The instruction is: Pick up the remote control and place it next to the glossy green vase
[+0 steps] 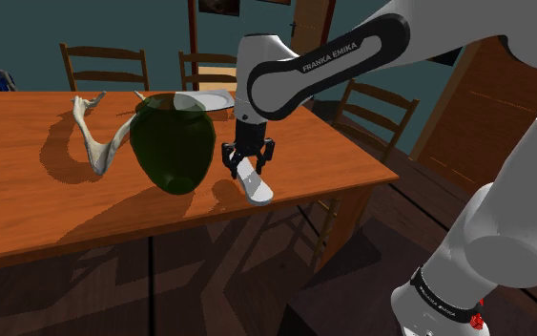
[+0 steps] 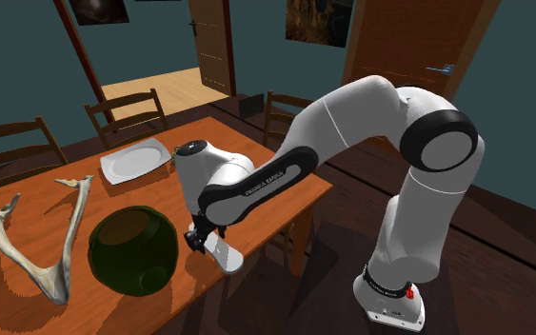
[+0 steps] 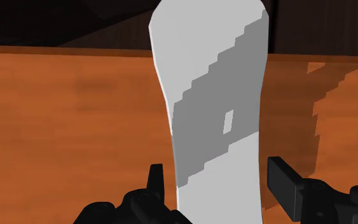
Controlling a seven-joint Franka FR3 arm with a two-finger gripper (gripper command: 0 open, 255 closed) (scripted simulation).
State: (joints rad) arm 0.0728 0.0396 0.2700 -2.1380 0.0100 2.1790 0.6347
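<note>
Right, here we are at the edge of the wooden worktop (image 1: 28, 210) (image 2: 94, 314), and the white arm (image 1: 323, 57) (image 2: 351, 114) is bent down over it with the black jaws pointing at the pale grey-and-white remote (image 1: 257, 189) (image 2: 226, 255) (image 3: 215, 95). The jaws are spread: in the wrist view the two black fingers (image 3: 284, 184) stand either side of the remote's near end, and there's a clear sliver of wood showing between the remote and one of them, so nothing is pinched. The remote sits by the worktop's edge, its far end jutting out past it over the floor and its near end between the fingers. It's just beside the dark glossy green vase (image 1: 173, 143) (image 2: 132, 252), on the shoulder view's right of it, apart and not touching. On the vase's other side lies a pale forked bone (image 1: 94, 143) (image 2: 37, 257), and farther back a white plate (image 1: 209, 100) (image 2: 134, 160) rests flat on the wood. Wooden chairs (image 1: 104, 65) (image 2: 123, 109) line the worktop's far side.
</note>
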